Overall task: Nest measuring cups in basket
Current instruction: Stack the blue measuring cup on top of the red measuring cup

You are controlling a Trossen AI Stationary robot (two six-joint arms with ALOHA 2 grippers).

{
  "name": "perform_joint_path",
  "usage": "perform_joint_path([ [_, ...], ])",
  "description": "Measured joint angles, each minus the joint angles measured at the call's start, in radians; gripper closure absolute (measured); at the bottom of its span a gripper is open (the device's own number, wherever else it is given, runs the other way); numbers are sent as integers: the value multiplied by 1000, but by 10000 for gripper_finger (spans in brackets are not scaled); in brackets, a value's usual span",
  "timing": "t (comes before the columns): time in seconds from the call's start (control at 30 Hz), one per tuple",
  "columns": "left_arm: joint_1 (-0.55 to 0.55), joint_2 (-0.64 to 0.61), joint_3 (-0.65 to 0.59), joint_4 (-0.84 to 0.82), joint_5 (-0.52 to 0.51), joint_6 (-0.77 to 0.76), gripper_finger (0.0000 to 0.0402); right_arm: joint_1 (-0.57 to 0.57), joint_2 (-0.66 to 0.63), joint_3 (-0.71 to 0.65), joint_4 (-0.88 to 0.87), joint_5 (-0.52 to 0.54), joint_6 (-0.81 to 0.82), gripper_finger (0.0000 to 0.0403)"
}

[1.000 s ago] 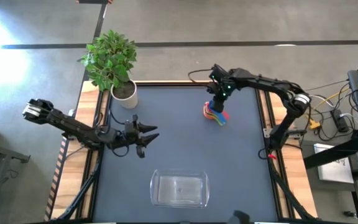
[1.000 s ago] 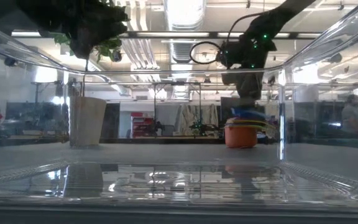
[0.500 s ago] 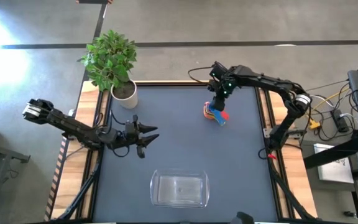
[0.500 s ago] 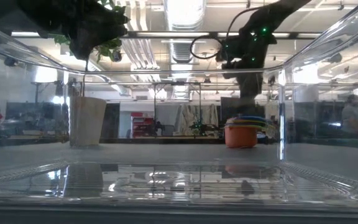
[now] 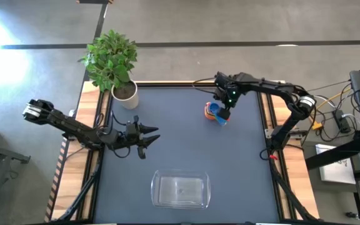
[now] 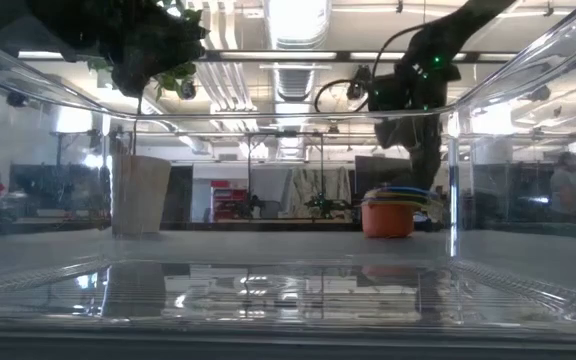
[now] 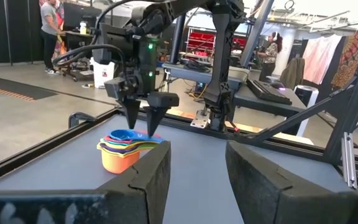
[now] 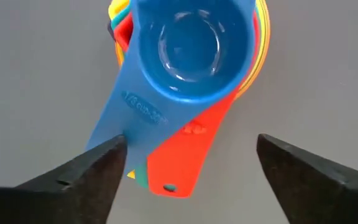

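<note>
The measuring cups (image 5: pixel 214 113) stand nested in one stack at the far right of the table, outside the basket. The largest, orange cup (image 7: pixel 117 162) rests on the table by its bottom, and the blue cup (image 8: pixel 185 43) lies on top. The handles (image 8: pixel 179 155) fan out to one side. My right gripper (image 7: pixel 143 127) hangs open just above those handles, pointing down, one finger on each side. My left gripper (image 5: pixel 147 140) waits open at the table's left middle, with nothing in it. The clear basket (image 5: pixel 180 177) stands at the near edge.
A white pot with a green plant (image 5: pixel 125 94) stands at the far left corner. The dark table top (image 5: pixel 186 150) lies bare between the stack, my left gripper and the basket. People stand in the room beyond the table.
My right gripper has opened and let go of the blue cup, which stays on top of the stack. The gripper has then drawn a little toward the table's near edge. The stack has kept its place.
</note>
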Motion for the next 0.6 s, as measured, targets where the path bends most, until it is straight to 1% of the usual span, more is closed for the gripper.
perform_joint_path([
  [0.1, 0, 0, 0, -1, 0, 0, 264, 7, -1, -21, 31, -10, 21, 31],
  [0.17, 0, 0, 0, -1, 0, -1, 264, 17, -1, -33, 61, -23, 36, 25],
  [0.37, 0, 0, 0, -1, 0, -1, 264, 50, -1, -42, 92, -19, 61, 22],
  [0.6, 0, 0, 0, -4, 0, -2, 264, 57, -1, 7, 91, -19, 115, 22],
])
